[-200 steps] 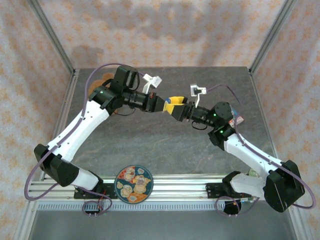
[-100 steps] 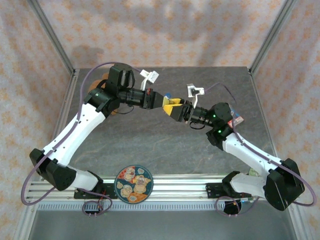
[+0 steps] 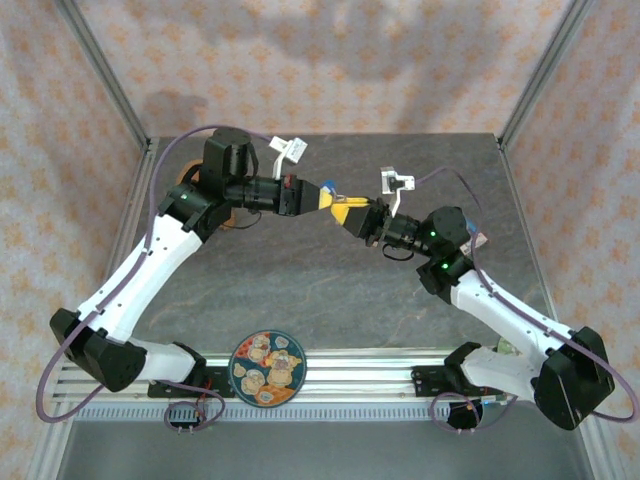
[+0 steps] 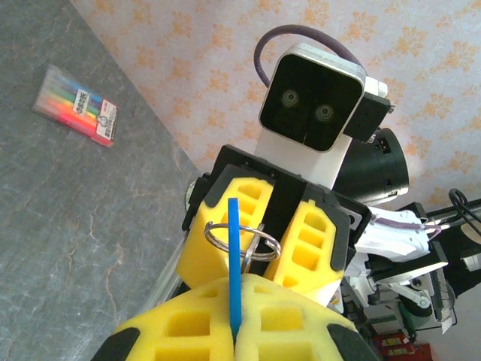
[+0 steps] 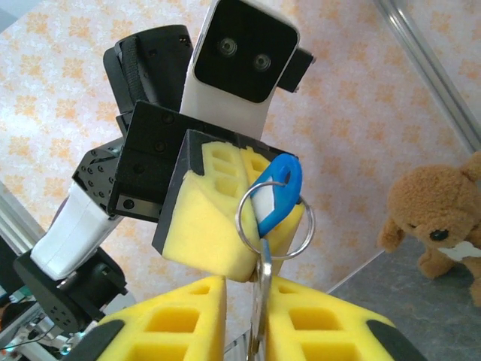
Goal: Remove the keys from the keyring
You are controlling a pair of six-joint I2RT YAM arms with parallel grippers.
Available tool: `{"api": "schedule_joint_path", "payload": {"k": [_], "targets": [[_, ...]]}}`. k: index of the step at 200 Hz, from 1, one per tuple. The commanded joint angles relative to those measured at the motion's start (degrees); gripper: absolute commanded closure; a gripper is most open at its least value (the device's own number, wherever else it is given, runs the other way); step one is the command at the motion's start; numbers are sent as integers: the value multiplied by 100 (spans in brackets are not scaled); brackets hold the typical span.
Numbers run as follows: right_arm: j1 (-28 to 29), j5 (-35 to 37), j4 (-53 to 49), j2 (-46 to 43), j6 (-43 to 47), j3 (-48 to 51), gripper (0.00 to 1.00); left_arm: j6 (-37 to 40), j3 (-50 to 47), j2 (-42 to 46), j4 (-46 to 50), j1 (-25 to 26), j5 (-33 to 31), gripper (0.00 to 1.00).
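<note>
A blue tag (image 5: 276,188) is pinched in the left gripper (image 4: 234,316), whose yellow fingers are pressed together, up above the table (image 3: 300,290). A metal ring (image 5: 310,226) is hung on the tag. A thin silver key (image 5: 259,301) is hung from the ring, down between the fingers of the right gripper (image 5: 248,316). These are drawn close, but whether the key is squeezed cannot be told.
</note>
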State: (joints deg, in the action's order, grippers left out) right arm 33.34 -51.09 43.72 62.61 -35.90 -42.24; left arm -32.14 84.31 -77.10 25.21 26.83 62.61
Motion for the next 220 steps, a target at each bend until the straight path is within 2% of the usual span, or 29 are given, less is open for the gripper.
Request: {"api": "schedule_joint_path", "payload": {"k": [1,52,173,220], "targets": [[25,210,-6,-166,114,-22,87,-78,-64,160,-262,-38,32,100],[24,502,-322,-218,229,-67,100,-65,-147,220,-302,-57,59,100],[23,543,-1833,-481,802,-436,100,-199,-504,524,-781,-212,63,100],[31,228,-1339,-252,347,-419,100,-336,-513,472,-957,-222,94,100]]}}
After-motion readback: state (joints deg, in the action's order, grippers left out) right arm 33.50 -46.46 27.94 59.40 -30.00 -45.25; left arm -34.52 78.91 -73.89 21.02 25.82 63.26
